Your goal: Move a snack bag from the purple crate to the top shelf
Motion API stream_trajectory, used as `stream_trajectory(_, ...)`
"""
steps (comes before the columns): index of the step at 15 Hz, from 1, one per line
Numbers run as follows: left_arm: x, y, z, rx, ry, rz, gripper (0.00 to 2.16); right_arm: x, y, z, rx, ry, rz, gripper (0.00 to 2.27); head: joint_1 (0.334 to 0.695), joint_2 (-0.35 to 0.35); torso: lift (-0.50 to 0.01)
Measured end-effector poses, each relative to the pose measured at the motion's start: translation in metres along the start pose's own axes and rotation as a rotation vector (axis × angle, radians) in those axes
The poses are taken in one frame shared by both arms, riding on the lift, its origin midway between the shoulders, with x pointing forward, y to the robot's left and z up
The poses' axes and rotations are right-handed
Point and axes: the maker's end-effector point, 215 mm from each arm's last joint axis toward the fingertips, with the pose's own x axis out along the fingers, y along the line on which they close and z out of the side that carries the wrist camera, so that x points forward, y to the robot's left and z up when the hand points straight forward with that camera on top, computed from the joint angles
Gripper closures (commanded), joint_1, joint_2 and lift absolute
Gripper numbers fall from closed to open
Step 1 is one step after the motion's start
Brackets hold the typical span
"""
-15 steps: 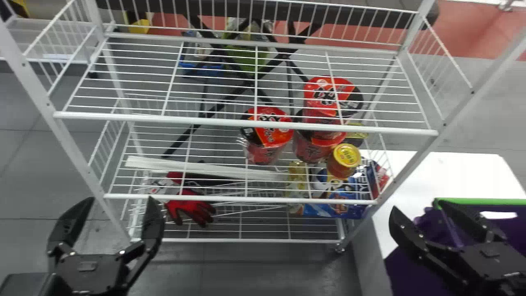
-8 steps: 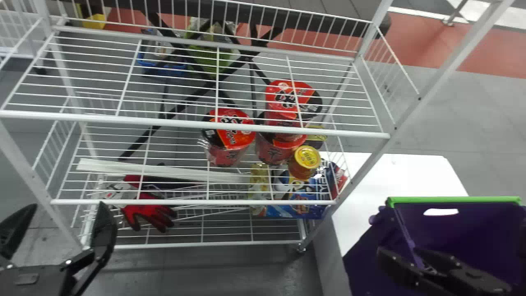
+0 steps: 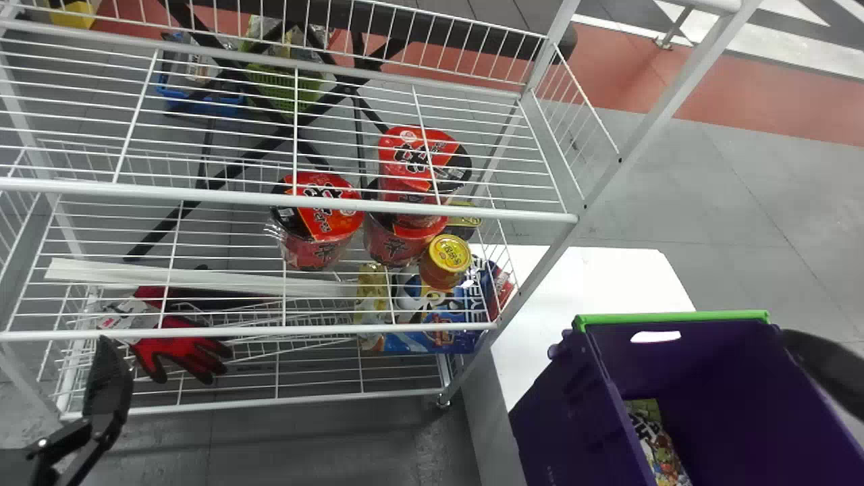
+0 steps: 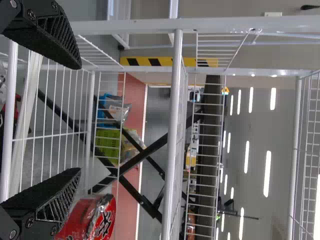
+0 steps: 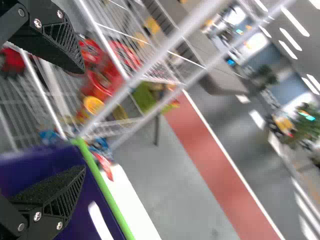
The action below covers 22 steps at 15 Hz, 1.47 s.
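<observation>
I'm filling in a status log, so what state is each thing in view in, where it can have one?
Left gripper: open, holding nothing.
Right gripper: open, holding nothing.
Purple crate: open-topped, snack bag inside.
Snack bag: in the crate, ungrasped, partly hidden; sealed or not, cannot tell.
Yellow-lidded jar: lid on.
Red noodle tubs: lids on.
Red glove: unworn.

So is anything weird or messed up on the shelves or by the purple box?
One odd thing: a red glove low on the white rack, a strange neighbour for noodle cups. A long white strip also lies slightly askew there. I see nothing spilled by the purple crate.
</observation>
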Motion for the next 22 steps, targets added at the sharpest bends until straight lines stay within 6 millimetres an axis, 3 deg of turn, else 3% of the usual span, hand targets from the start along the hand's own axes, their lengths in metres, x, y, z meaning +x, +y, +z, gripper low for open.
stream_trajectory(2,0.002,-0.003,-0.003,0.001,0.007,-0.009,0.08,-0.010,-0.041,0.003,0.031,0.024,-0.079,0.14,0.695,-0.350,-0.452)
stream_trajectory(4,0.005,-0.005,-0.007,0.000,0.014,-0.011,0.08,-0.008,-0.089,-0.018,0.072,0.102,-0.185,0.14,0.695,-0.350,-0.452)
stream_trajectory(6,0.007,-0.006,-0.014,-0.002,0.023,-0.012,0.08,0.001,-0.131,-0.047,0.105,0.209,-0.274,0.14,0.695,-0.350,-0.452)
stream_trajectory(9,0.011,-0.006,-0.021,-0.007,0.033,-0.009,0.08,0.020,-0.172,-0.104,0.129,0.393,-0.361,0.14,0.695,-0.350,-0.452)
stream_trajectory(11,0.013,-0.005,-0.023,-0.009,0.033,-0.008,0.08,0.027,-0.193,-0.134,0.155,0.489,-0.392,0.14,0.695,-0.350,-0.452)
stream_trajectory(15,0.028,-0.012,-0.025,-0.026,0.029,-0.035,0.08,0.021,-0.232,-0.167,0.187,0.603,-0.486,0.15,0.695,-0.350,-0.452)
stream_trajectory(17,0.030,-0.013,-0.026,-0.029,0.029,-0.038,0.08,0.030,-0.249,-0.184,0.181,0.688,-0.532,0.15,0.695,-0.350,-0.452)
stream_trajectory(22,0.030,-0.016,-0.028,-0.038,0.029,-0.038,0.08,0.049,-0.264,-0.231,0.182,0.882,-0.553,0.15,0.695,-0.350,-0.452)
